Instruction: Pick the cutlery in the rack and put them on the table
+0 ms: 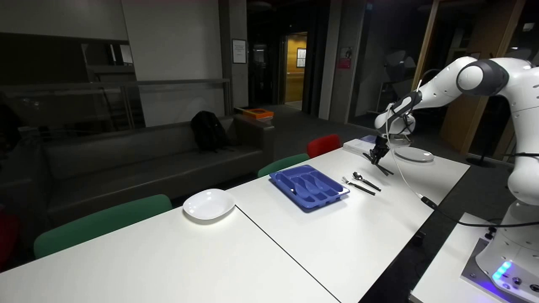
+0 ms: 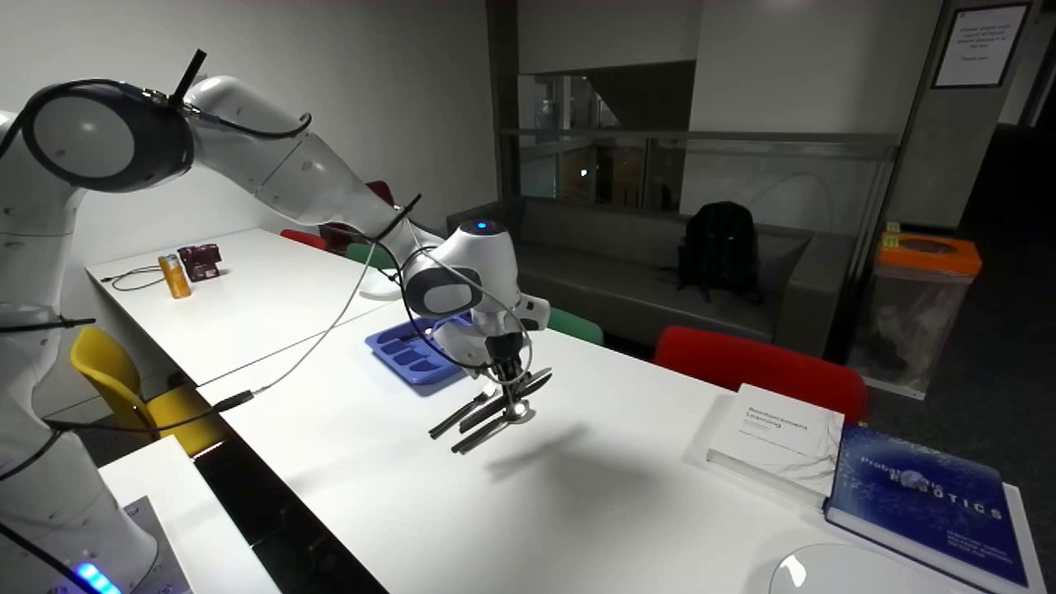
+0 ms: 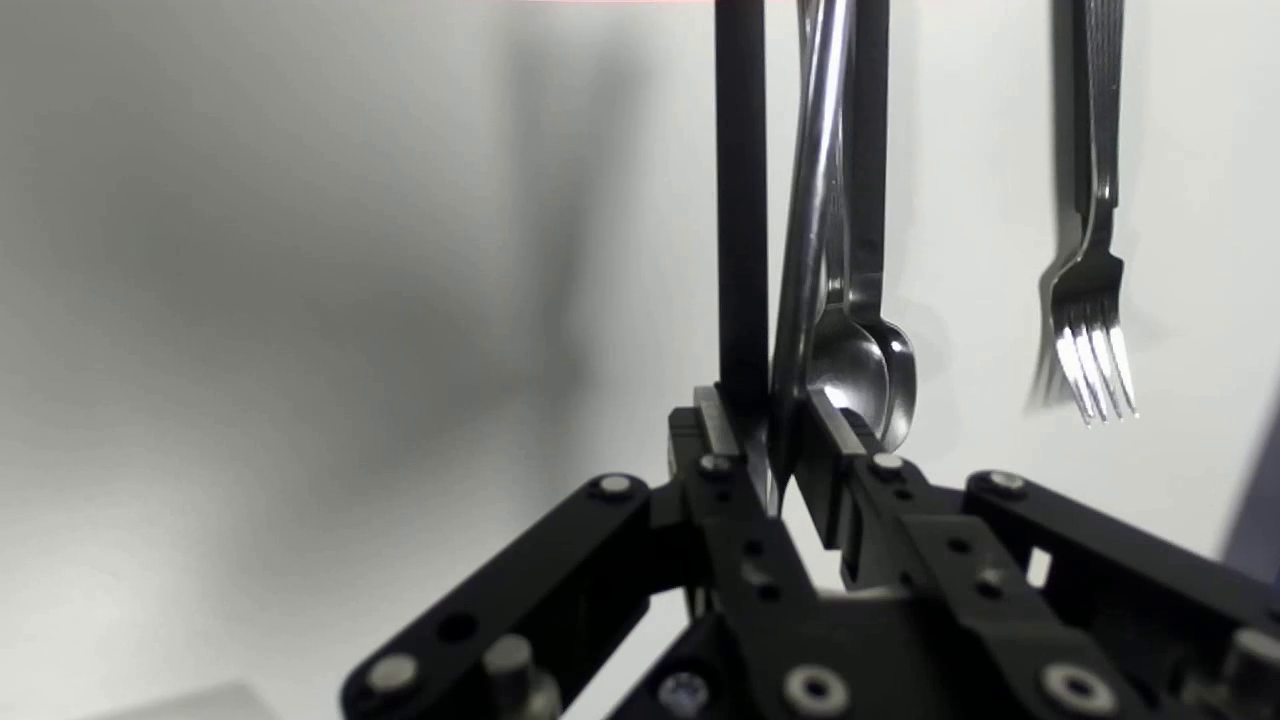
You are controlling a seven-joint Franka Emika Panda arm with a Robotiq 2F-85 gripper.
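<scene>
Since spoons (image 3: 848, 360) and a fork (image 3: 1090, 287) are lying near-parallel on the tabletop (image 1: 362, 235), I'm holding two utensils (image 3: 743, 200) clamped in the claw (image 3: 768, 420) similarly angled, presumably to match.

Two utensils (image 3: 742, 250) in hand (image 3: 773, 425), two spoons (image 3: 848, 362), one rack (image 1: 308, 185), two books (image 2: 780, 441), two dishes (image 1: 209, 204), one backpack (image 1: 209, 131).
</scene>
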